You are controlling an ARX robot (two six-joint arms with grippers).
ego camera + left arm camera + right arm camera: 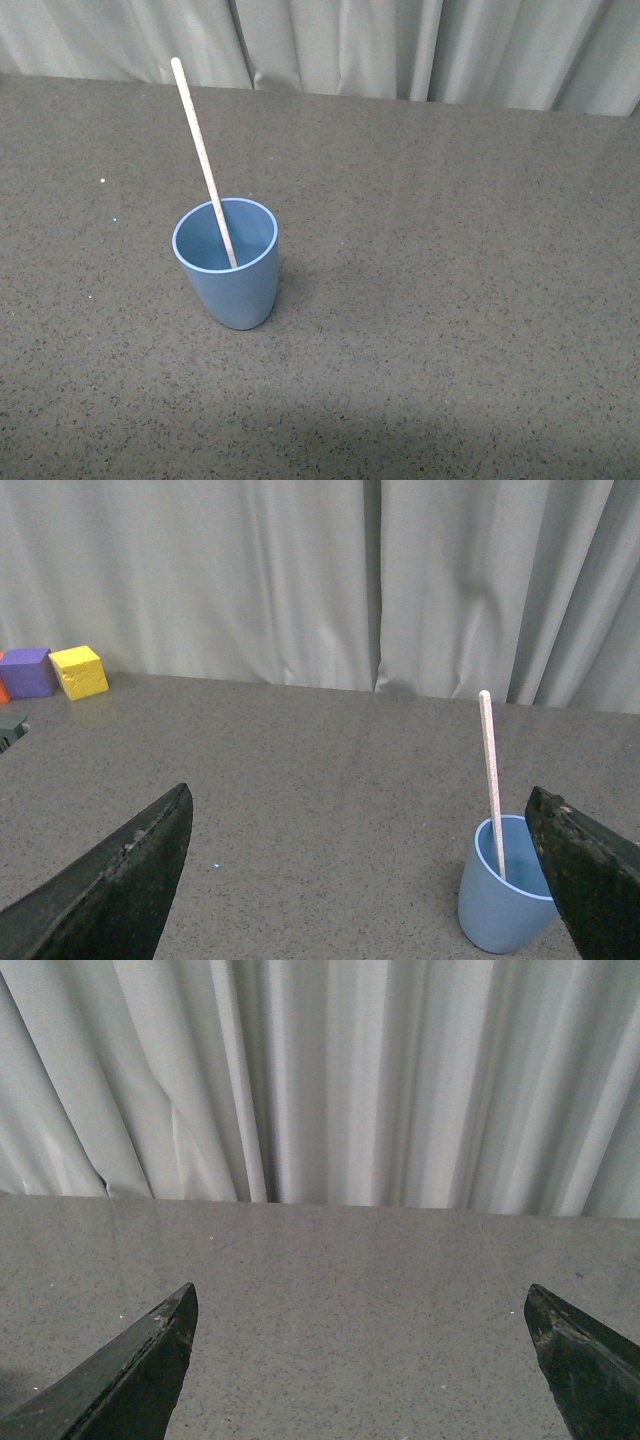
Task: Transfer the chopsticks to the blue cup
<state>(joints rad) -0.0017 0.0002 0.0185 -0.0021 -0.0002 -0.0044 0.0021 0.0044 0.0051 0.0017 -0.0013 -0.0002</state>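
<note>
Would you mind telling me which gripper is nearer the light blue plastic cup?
Left. The left gripper has the light blue plastic cup in its view; the right gripper sees only bare table.

Front view: looks down from above at the worktop (pixel 450 300), facing the curtain (pixel 400 45); the blue cup (pixel 228 265) sits close, left of centre.
Left wrist view: low over the worktop, looking between the left pincer (pixel 365 880) fingers toward the curtain, blue cup near.
Right wrist view: low, facing the curtain between the right pincer (pixel 360 1360) fingers.
Shared: front and left wrist views both show the blue cup with the chopsticks (pixel 203 160).
</note>
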